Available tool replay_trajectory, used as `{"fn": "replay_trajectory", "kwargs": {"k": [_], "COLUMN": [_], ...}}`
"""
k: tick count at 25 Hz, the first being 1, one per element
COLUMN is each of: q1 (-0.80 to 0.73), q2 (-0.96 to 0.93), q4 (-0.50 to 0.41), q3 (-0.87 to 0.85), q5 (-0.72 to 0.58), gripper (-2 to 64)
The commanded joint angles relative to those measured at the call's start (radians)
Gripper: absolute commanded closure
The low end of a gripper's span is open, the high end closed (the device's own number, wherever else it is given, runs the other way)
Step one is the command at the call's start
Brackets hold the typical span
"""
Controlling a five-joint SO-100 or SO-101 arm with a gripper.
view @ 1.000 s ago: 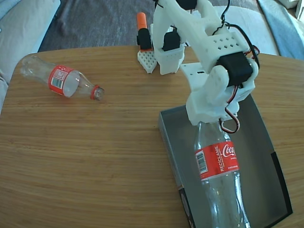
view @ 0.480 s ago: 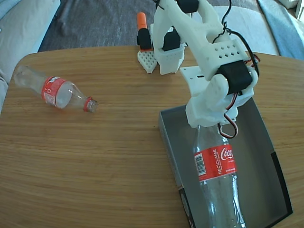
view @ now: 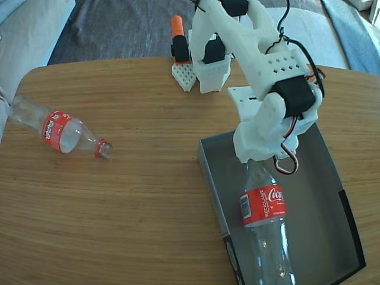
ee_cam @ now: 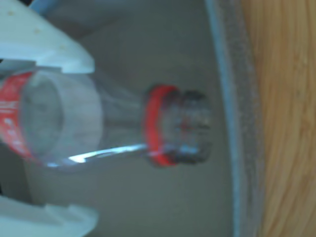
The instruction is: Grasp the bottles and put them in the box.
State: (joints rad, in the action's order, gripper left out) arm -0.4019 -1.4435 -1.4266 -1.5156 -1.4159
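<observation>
One clear bottle (view: 263, 205) with a red label lies lengthwise inside the grey-blue box (view: 323, 196), neck toward the arm. My white gripper (view: 258, 159) hangs over that neck. In the wrist view the bottle's red neck ring (ee_cam: 157, 123) and open mouth lie on the box floor near the box wall (ee_cam: 224, 98). My gripper (ee_cam: 91, 138) is open, and one white finger is still against the bottle's side, while the other stands clear. A second bottle (view: 59, 132) lies on its side at the table's far left edge, mouth pointing right.
The arm's white base (view: 211, 68) stands at the back of the wooden table (view: 136, 202). Beside it sits an orange-and-black tool on a white perforated block (view: 181, 53). Grey fabric lies beyond the table's back edge.
The bottle in the box has sunk lower and slid toward the near end. The loose bottle has rolled left and slightly nearer, toward the table edge. The arm barely moved.
</observation>
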Motion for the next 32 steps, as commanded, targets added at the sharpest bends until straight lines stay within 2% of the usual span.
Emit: {"fn": "replay_trajectory", "kwargs": {"k": [1, 7, 12, 22, 26, 32], "q1": [0.005, 0.044, 0.1, 0.235, 0.318, 0.477], "q2": [-0.028, -0.029, -0.029, -0.031, -0.043, -0.103], "q4": [-0.008, 0.006, 0.006, -0.006, -0.006, 0.008], "q3": [0.021, 0.066, 0.245, 0.454, 0.448, 0.373], "q5": [0.005, 0.008, 0.101, 0.58, 0.727, 0.867], "gripper": [25.0, 25.0, 25.0, 25.0, 25.0, 25.0]}}
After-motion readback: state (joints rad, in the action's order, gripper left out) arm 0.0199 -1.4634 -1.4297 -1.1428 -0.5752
